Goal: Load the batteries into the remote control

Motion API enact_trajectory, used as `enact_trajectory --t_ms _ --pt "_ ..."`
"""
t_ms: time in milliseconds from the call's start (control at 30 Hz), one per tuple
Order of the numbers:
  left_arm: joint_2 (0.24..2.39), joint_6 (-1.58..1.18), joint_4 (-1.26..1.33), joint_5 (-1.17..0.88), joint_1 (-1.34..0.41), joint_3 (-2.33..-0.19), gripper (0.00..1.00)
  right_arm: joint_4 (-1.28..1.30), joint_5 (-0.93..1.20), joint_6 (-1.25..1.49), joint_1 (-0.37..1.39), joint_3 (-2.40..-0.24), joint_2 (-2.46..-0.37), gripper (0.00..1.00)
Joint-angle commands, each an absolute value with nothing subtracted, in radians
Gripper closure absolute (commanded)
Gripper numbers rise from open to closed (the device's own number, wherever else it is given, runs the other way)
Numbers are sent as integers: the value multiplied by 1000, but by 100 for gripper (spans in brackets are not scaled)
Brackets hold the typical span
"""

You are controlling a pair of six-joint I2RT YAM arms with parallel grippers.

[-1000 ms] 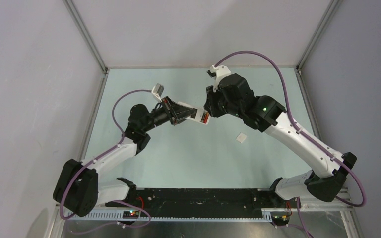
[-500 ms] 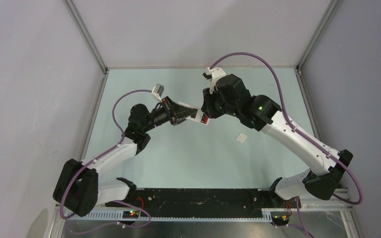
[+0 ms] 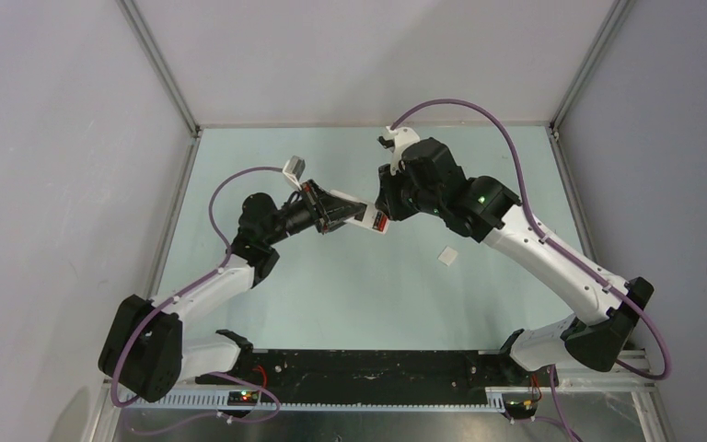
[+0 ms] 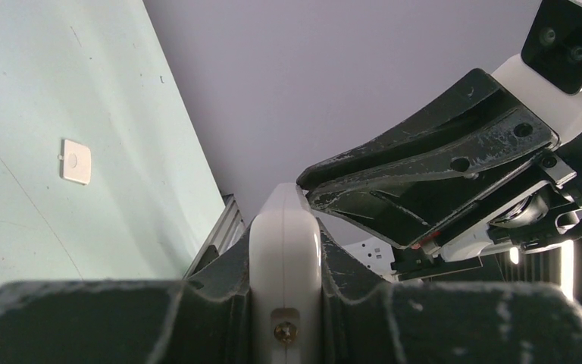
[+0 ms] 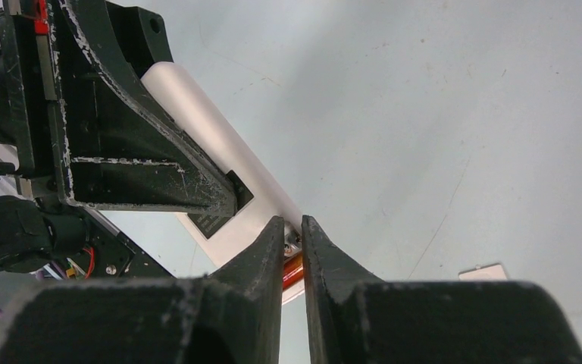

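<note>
While the left claw (image 3: 348, 213) grips the white remote (image 5: 220, 163) aloft over the worktop (image 3: 350, 295), the right claw (image 5: 292, 227) pinches the orange-red battery (image 5: 294, 268) against the remote's free end. Loading appears midway: this cell is not yet seated, a second cell is visible, and the cover (image 3: 446, 256) lies apart on the worktop. The remote shows a smooth white back with rounded edges.

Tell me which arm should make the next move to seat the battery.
Right. The right claw pinches the orange battery at the end of the remote; the left claw is occupied clamping that remote.
</note>
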State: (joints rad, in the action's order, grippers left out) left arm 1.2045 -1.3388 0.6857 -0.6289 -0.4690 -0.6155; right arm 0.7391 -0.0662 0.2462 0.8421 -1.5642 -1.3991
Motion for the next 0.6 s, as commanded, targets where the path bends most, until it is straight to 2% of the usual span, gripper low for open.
enact_trajectory --t_ms 0,233,567 --pt "1200 -1351 727 -630 -473 -648 100 717 -42 257 840 -1550 -1395 83" --pt "1204 -1402 726 -611 -474 -652 100 718 -48 261 849 -1534 -1389 88" --pt "1204 -1480 726 -575 -469 -654 100 717 -81 277 877 -1519 -1386 89"
